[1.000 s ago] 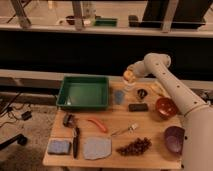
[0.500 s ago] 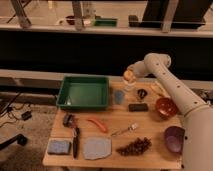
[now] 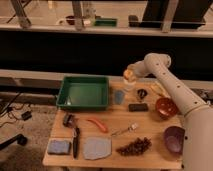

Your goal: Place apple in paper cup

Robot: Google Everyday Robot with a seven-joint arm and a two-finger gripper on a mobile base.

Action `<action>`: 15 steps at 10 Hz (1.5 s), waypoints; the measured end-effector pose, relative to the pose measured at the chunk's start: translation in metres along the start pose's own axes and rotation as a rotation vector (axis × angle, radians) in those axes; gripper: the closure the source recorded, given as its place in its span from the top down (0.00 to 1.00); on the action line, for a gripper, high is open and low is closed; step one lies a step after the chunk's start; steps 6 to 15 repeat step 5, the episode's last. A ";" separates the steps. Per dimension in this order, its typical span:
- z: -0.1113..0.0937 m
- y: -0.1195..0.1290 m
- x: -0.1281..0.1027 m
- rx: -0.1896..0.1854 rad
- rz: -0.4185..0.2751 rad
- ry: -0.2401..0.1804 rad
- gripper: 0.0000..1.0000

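Note:
The apple [image 3: 128, 75], small and yellow-orange, sits at the tip of my gripper [image 3: 129, 76], off the table. The gripper is shut on it. It hangs just above the cream-white paper cup [image 3: 129, 86], which stands at the back of the wooden table, right of the green tray. My white arm [image 3: 172, 87] reaches in from the right, over the table's back edge. The lower part of the apple and the cup's rim overlap, so I cannot tell whether they touch.
A green tray [image 3: 84, 93] stands back left. A blue-grey cup [image 3: 119, 96], a black block [image 3: 138, 107], a reddish-brown bowl [image 3: 165, 107] and a purple bowl [image 3: 174, 139] are nearby. A carrot-like thing [image 3: 97, 125], a fork [image 3: 126, 130], grapes [image 3: 134, 146], a grey cloth [image 3: 97, 148] and a blue sponge [image 3: 59, 147] lie in front.

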 end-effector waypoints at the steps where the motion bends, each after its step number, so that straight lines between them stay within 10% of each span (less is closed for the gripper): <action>1: 0.000 0.000 0.000 0.000 0.000 0.000 0.80; 15: 0.001 0.001 0.001 -0.002 0.002 0.000 0.80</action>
